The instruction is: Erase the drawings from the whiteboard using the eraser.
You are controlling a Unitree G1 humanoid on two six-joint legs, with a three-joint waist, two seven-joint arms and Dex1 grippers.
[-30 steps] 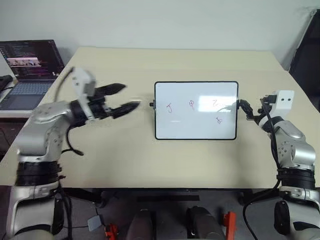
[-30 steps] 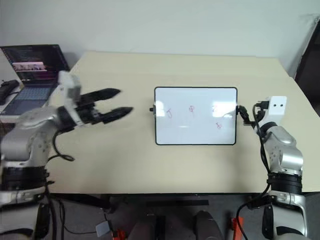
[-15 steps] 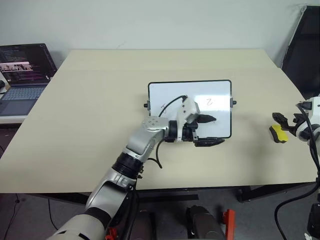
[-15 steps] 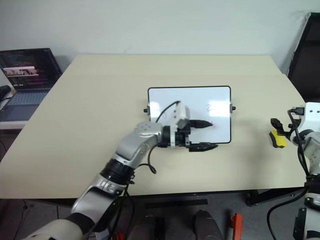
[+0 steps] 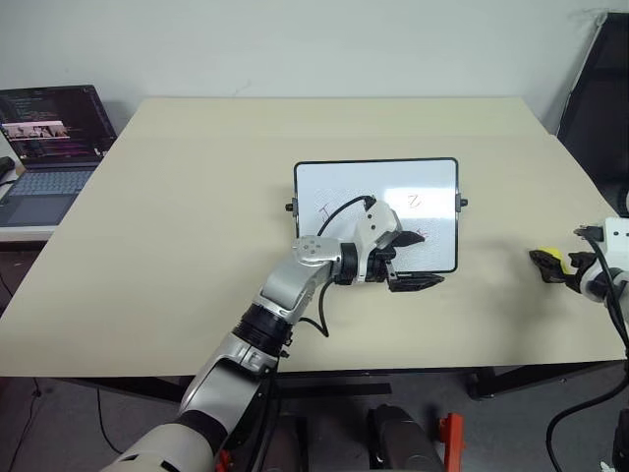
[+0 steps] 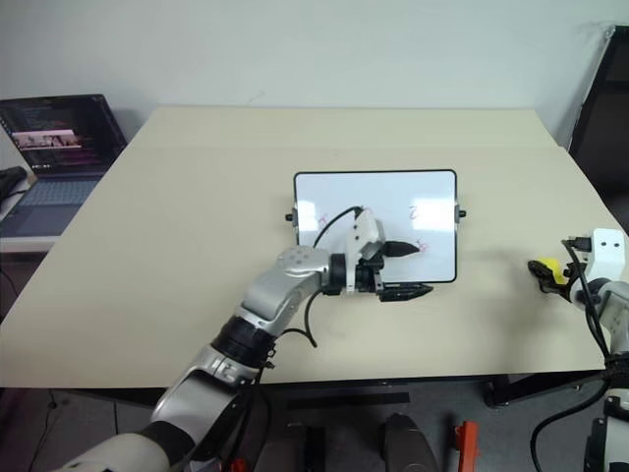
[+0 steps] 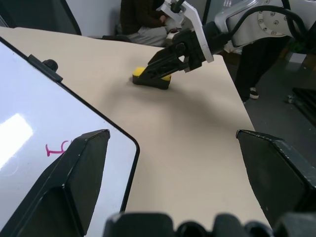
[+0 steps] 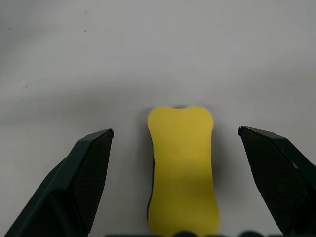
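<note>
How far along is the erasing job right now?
Nothing is erased: the red drawings remain on the whiteboard. The right hand is open around the yellow eraser on the table, not yet gripping. The left hand, open, hovers over the board's corner. Left: grasp, carry, wipe.

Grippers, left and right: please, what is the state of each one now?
Left gripper: open, holding nothing, over the whiteboard's near right corner.
Right gripper: open, straddling the eraser, not gripping it.

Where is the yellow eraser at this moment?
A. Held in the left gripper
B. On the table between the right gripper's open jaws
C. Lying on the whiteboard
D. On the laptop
B: the eraser lies on the table between the right gripper's open jaws, off the whiteboard.
</note>
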